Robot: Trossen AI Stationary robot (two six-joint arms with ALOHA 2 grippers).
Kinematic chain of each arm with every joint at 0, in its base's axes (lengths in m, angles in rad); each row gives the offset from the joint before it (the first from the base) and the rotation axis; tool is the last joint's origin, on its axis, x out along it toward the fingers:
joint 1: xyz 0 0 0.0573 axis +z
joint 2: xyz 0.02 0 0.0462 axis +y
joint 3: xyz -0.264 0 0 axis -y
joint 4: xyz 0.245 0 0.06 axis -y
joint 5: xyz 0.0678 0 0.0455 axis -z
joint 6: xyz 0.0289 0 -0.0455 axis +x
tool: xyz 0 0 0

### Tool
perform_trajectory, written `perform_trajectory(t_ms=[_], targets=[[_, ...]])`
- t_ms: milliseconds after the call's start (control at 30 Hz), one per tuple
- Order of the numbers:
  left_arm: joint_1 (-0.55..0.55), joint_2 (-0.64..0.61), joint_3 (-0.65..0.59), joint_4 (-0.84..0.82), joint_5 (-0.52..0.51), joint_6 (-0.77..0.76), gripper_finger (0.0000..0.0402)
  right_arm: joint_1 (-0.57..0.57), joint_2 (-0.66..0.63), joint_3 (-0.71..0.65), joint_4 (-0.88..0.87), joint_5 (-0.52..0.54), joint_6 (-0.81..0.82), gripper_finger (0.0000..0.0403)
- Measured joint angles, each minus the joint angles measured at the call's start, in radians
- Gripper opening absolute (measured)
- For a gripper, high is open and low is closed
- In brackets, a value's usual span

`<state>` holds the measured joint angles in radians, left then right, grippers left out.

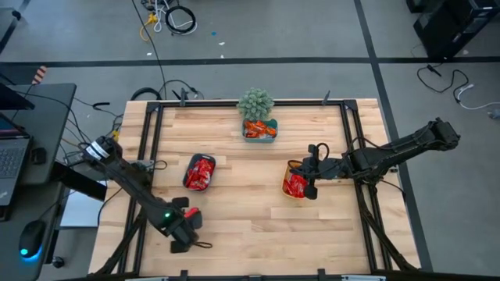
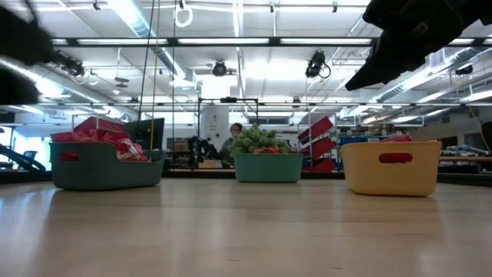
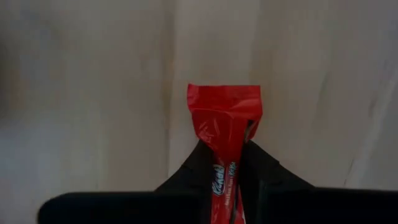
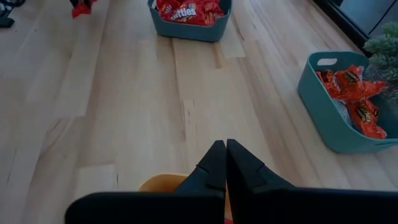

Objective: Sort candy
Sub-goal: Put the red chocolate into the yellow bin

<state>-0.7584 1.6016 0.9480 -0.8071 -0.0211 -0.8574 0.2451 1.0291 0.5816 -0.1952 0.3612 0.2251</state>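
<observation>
My left gripper [image 1: 186, 218] is near the table's near-left corner, shut on one red candy packet [image 3: 225, 121], which the right wrist view shows far off [image 4: 81, 6]. My right gripper [image 4: 225, 154] is shut and empty, above the yellow tray [image 1: 295, 186] of red candy, at that tray's right rim. The blue tray [image 1: 199, 172] holds red packets. Orange packets lie in the teal tray [image 1: 259, 129], beside the potted plant [image 1: 256, 102]. My left gripper pinches the red packet between its two fingers [image 3: 194, 169]. They close on the packet's middle [image 3: 225, 163], and its crimped end [image 3: 224, 94] sticks out past the fingertips. The packet lies along the fingers and no part of it rests on the table.
The three trays stand in a row across the low view: blue [image 2: 108, 165], teal [image 2: 267, 166] and yellow [image 2: 392, 166]. Black frame rails [image 1: 148, 148] run along the table's left and right sides. Bare wood [image 1: 250, 211] lies between the trays and the near edge.
</observation>
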Motion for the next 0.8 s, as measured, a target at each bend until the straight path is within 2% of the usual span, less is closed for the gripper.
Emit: perform_trajectory(t_ms=[233,367,533,667,800], targets=[[0.163,-0.001,0.088,0.022,-0.163,0.148,0.0043,0.0,-0.055,0.0,-0.049,0.002,-0.018,0.0],[0.331,-0.002,0.118,0.168,-0.202,0.25,0.0043,-0.006,-0.097,0.001,-0.101,0.021,0.051,0.0],[0.532,-0.002,0.129,0.537,-0.185,0.266,0.0043,-0.032,-0.107,0.001,-0.315,0.032,0.275,0.0],[0.628,0.024,0.129,0.783,-0.091,0.248,0.0042,-0.013,-0.096,0.001,-0.524,-0.079,0.413,0.0],[0.654,0.071,0.131,0.958,-0.007,0.248,0.0042,0.066,-0.091,-0.002,-0.571,-0.174,0.431,0.0]])
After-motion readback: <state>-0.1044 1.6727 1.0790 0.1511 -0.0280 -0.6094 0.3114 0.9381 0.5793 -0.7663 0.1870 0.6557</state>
